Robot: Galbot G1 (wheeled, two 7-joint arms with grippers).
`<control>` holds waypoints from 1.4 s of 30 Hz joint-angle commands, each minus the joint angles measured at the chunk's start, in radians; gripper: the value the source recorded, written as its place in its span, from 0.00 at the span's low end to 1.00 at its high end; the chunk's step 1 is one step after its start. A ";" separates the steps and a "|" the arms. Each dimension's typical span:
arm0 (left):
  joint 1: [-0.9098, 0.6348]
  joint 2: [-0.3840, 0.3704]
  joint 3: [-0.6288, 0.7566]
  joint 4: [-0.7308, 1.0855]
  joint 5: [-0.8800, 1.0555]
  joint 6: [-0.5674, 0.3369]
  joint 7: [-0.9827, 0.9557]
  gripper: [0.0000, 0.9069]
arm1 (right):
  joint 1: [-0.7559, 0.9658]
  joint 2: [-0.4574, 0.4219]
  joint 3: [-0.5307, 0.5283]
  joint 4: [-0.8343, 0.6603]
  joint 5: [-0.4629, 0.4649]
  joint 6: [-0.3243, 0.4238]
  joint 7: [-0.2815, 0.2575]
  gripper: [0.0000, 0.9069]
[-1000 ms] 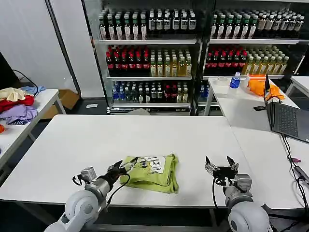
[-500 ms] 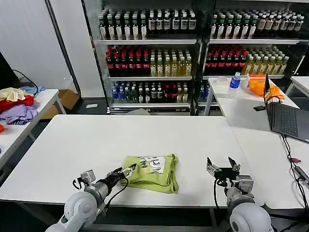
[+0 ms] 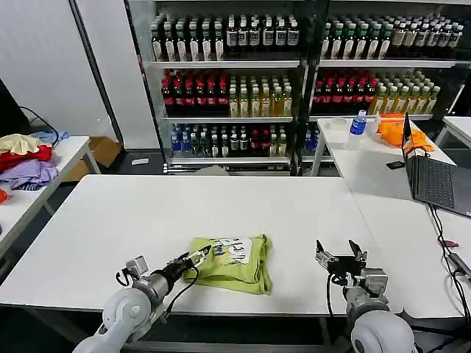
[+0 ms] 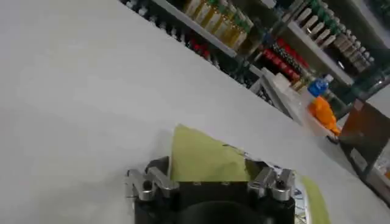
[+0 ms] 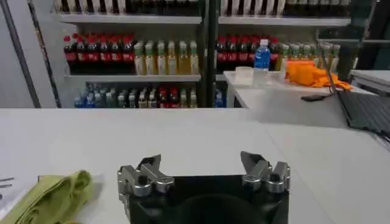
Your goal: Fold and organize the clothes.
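Shirt (image 3: 232,261), folded, lies on the table (image 3: 221,209). Left claw (image 3: 197,256), fingers parted, touches its left edge. Right claw (image 3: 339,257) hovers open, well apart.

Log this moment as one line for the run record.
shirt: folded, near table edge | left gripper: open, at shirt's left edge | right gripper: open, idle right of shirt

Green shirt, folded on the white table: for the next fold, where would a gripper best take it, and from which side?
Probably the green shirt at its near-left corner, where the left gripper sits at the edge. The cloth lies flat in a folded stack, so come in low from the robot's left and pinch the edge layers. The right gripper waits open, well clear.
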 commanded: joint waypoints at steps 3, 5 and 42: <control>0.001 -0.011 -0.001 0.027 -0.046 -0.003 0.015 0.02 | -0.007 0.002 0.002 0.006 -0.002 0.000 0.001 1.00; 0.001 -0.011 -0.001 0.034 -0.048 -0.013 0.021 0.02 | -0.008 0.002 0.001 0.008 -0.003 0.000 0.001 1.00; -0.025 0.619 -0.523 -0.056 -0.040 0.065 0.163 0.02 | -0.005 -0.028 0.056 0.057 0.053 -0.005 -0.001 1.00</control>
